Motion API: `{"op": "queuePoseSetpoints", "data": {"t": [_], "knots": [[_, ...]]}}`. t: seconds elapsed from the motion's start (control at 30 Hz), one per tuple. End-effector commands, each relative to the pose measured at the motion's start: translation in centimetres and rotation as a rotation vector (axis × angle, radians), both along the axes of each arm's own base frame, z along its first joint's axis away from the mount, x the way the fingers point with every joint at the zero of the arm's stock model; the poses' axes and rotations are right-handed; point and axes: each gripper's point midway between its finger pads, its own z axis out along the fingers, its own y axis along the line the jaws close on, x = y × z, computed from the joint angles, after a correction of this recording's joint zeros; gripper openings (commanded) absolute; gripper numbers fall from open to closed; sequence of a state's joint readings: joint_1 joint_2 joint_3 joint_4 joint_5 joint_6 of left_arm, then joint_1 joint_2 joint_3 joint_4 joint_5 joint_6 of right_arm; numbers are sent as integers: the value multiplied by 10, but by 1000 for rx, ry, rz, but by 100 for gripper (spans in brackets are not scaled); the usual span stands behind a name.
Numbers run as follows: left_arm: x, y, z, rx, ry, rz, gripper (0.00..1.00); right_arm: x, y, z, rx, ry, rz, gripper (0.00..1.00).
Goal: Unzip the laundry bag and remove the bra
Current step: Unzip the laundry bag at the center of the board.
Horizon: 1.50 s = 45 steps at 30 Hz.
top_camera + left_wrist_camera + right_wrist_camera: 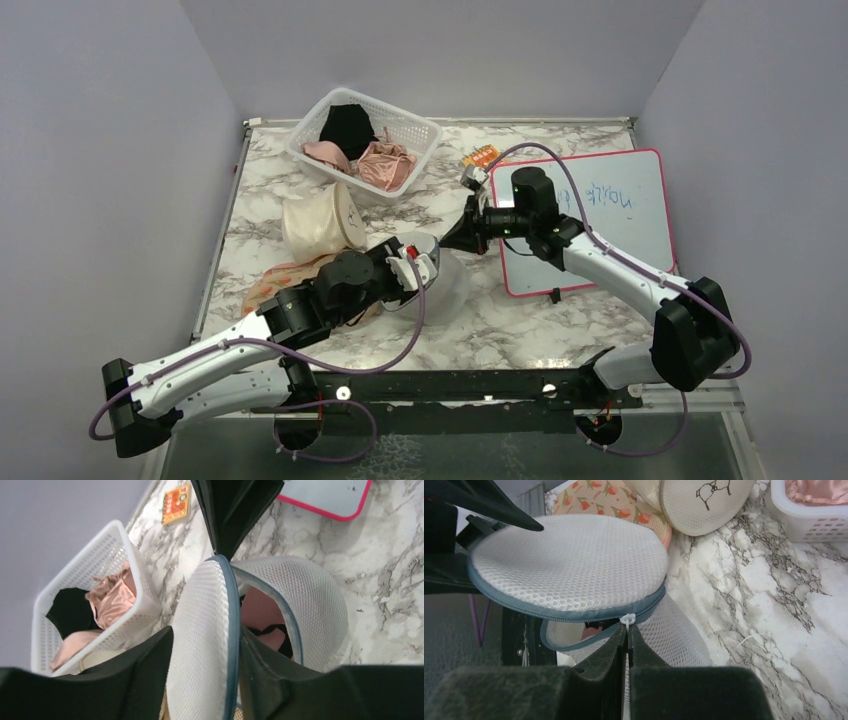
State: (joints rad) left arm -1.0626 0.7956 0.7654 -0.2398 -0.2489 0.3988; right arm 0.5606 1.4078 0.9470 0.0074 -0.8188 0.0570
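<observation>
— How far along was I at that moment?
— Well into it. The laundry bag sat mid-table on the marble top, and its zip was open far enough that the lid stood lifted like a clam shell. The bra (pink cloth with a black strap, as best I could judge) lay inside, not yet out. That part was left for you.
— And my grippers?
— Your right gripper was pinched tight on the small white zip pull. Your left gripper had its fingers parted either side of the lid. Whether they pressed it, I couldn't tell.
— What was I handling, material-wise?
— Soft stuff. The lid was white honeycomb mesh, domed and springy, with grey-blue zip tape round its edge. The body was a drum shape that I'd expect to sag if pushed. The bra looked smooth and limp, likely to catch on the opening
</observation>
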Motion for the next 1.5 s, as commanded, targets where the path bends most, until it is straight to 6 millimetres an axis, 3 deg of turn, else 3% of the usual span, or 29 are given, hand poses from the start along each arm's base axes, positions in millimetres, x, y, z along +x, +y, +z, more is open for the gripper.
{"op": "queuePoseSetpoints", "data": {"t": [0.0,0.13,0.3,0.5,0.6,0.77,0.97,1.1,1.27,1.37,1.47], "knots": [[0,6,-18,13,82,66,47,-5,-8,-4,-26,46,-30,1],[7,1,-23,70,115,98,56,-5,-7,0,-25,75,-30,1],[26,-1,-34,154,123,206,54,-9,-5,9,-5,78,-12,1],[36,-13,-21,111,96,223,51,-13,-7,9,-9,84,-10,1],[38,-17,-20,110,87,209,44,-14,-7,9,-6,91,-13,1],[37,-16,-19,133,71,193,18,-9,-7,7,-5,92,-42,1],[26,-10,4,90,42,144,1,13,-13,-9,-57,95,-135,1],[8,-9,13,93,35,39,0,29,-14,-15,-64,96,-150,1],[-8,-12,12,93,35,-69,0,15,5,-8,-12,94,68,1],[-6,-15,14,87,44,-60,0,9,14,-7,16,104,106,1],[5,-13,17,86,52,19,0,20,11,-14,-30,119,21,5]]}}
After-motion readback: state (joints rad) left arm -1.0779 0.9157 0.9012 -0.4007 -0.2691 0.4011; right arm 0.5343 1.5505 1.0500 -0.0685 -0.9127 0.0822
